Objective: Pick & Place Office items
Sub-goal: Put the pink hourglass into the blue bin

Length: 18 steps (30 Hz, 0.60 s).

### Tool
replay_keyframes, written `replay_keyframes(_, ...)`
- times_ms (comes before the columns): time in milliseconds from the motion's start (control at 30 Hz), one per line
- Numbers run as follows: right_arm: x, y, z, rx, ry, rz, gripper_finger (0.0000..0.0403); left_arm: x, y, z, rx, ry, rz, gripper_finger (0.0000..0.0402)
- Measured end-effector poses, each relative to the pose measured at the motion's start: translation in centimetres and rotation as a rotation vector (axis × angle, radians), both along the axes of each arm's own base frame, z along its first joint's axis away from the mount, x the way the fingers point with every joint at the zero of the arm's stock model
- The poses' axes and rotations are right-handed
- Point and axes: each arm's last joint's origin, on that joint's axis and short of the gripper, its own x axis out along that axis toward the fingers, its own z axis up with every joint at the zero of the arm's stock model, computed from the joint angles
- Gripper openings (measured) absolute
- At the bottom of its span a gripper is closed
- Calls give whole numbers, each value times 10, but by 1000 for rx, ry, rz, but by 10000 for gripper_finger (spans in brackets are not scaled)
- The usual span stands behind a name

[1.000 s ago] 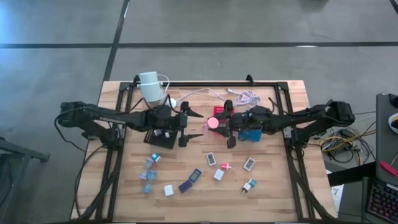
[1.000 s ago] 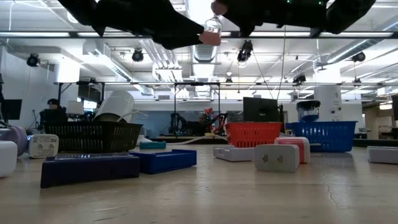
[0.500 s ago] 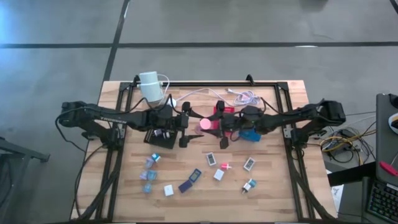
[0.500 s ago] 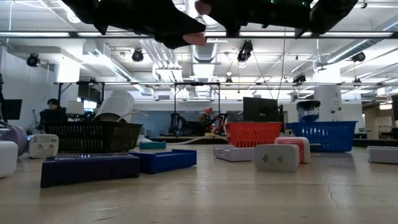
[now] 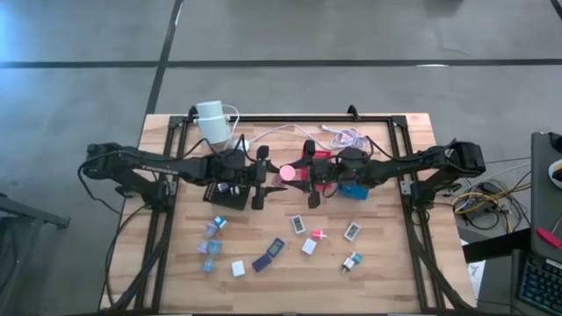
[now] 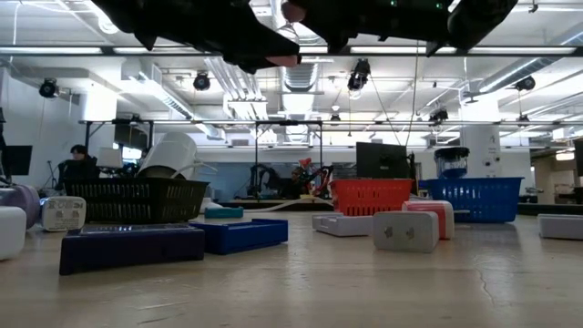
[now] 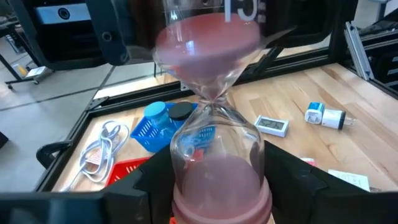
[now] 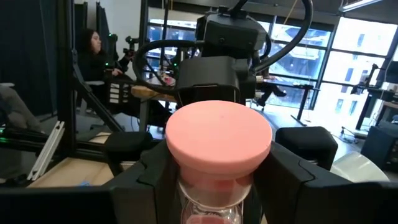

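Observation:
An hourglass (image 5: 287,173) with pink caps and pink sand hangs in the air over the middle of the table, between my two grippers. My right gripper (image 5: 309,174) reaches in level from the right and is shut on it. My left gripper (image 5: 263,175) reaches in level from the left and is part shut. Its fingers (image 7: 152,186) stand on either side of the lower bulb (image 7: 217,149); whether they touch it I cannot tell. Several small office items (image 5: 303,237) lie flat on the near half of the table. My right gripper pinches the hourglass between its two fingers (image 8: 152,180), just below the top cap (image 8: 217,140). It comes level from the table's right. The hourglass is lifted clear and stands roughly upright, its lower end reaching down between my left gripper's fingers.
A black tray (image 5: 224,195) lies under the left gripper, and a red tray (image 5: 306,158) and a blue tray (image 5: 356,189) under the right arm. A white cylinder (image 5: 212,123) and its cable (image 5: 347,136) sit at the far edge. Black frame rails run along both table sides.
My right gripper has carried the hourglass toward the table's left, up to the left gripper, slowing over the last half second. The hourglass now sits between the left gripper's fingers. The left arm has kept still.

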Motion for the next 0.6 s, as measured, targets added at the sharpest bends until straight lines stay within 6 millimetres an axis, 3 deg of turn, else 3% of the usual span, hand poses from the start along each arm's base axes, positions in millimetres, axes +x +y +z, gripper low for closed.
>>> replay_keyframes(233,0,0,-1,1,10,1,162,1,0,2,3,42,2,195)
replay_keyframes(600,0,0,-6,8,97,4,234,-8,0,6,40,193,51,195)
